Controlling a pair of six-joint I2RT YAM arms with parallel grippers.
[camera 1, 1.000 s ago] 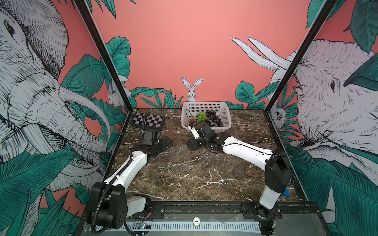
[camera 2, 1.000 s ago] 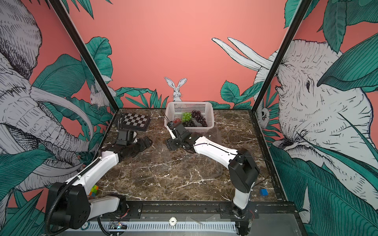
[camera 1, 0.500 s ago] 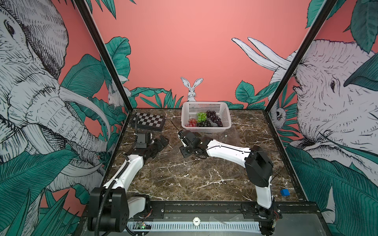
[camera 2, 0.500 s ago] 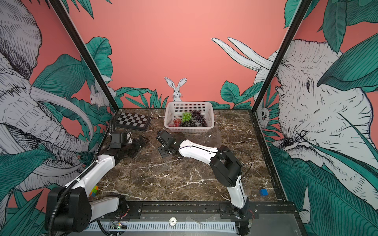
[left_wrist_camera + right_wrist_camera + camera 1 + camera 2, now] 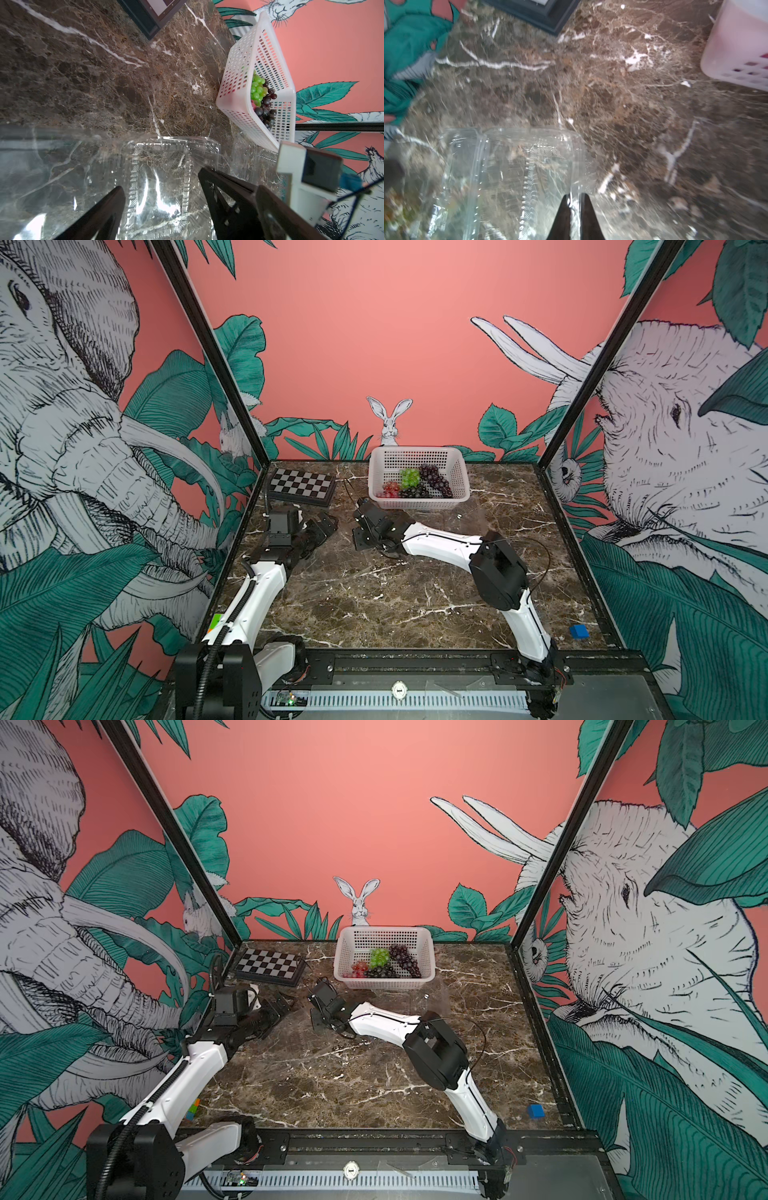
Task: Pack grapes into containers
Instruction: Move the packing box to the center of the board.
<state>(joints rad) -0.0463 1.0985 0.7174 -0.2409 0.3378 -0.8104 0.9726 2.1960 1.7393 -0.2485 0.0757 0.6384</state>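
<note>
Blur muddies right gripper (image 5: 575, 197) pinching clear container (image 5: 508, 166) rim; left gripper (image 5: 161, 180) spread wide.

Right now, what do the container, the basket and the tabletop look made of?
Tabletop: brown marble look, white veins, smooth; real stone or printed laminate, I cannot tell. Container: thin clear plastic, glossy; those veins show through it and its ribbed walls glare. Basket: white plastic, dull sheen, moulded grid of holes.

Grapes (image 5: 417, 485) green, red, dk purple; basket (image 5: 415, 459) white; table (image 5: 395, 593) brown marble.
</note>
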